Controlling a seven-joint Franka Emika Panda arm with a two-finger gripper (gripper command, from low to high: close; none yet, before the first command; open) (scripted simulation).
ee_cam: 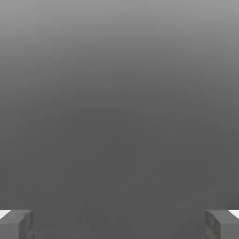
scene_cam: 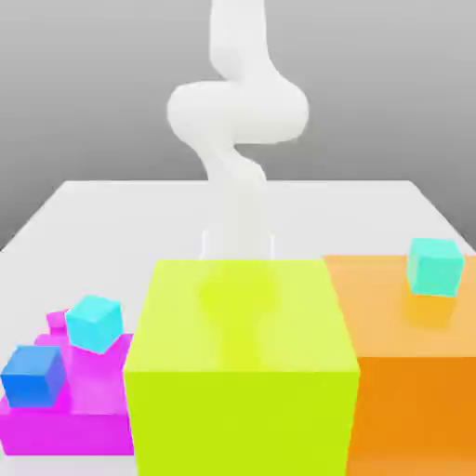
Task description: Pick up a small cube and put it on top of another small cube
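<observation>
On the white counter [scene_cam: 84, 209], three big blocks stood in a row across the front of the exterior view: one flat magenta block [scene_cam: 70, 418] at that view's left, one tall yellow-green block [scene_cam: 242, 372] in the middle and one orange block [scene_cam: 414, 372] at that view's right. Four small cubes could be counted. Three sat on the magenta block: one blue cube [scene_cam: 33, 375] near its front edge, one light cyan cube [scene_cam: 94, 322] tilted further back, and one small magenta-pink cube [scene_cam: 58, 323] just behind the cyan one and mostly hidden by it; whether those two touched could not be told. A second cyan cube [scene_cam: 435, 266] rested on top of the orange block, well apart from the others.

One white arm [scene_cam: 237, 121] rose behind the yellow-green block. In the hand view, two grey fingers [ee_cam: 16, 224] stood wide apart at opposite sides with nothing between them, so the gripper [ee_cam: 119, 225] held nothing.
</observation>
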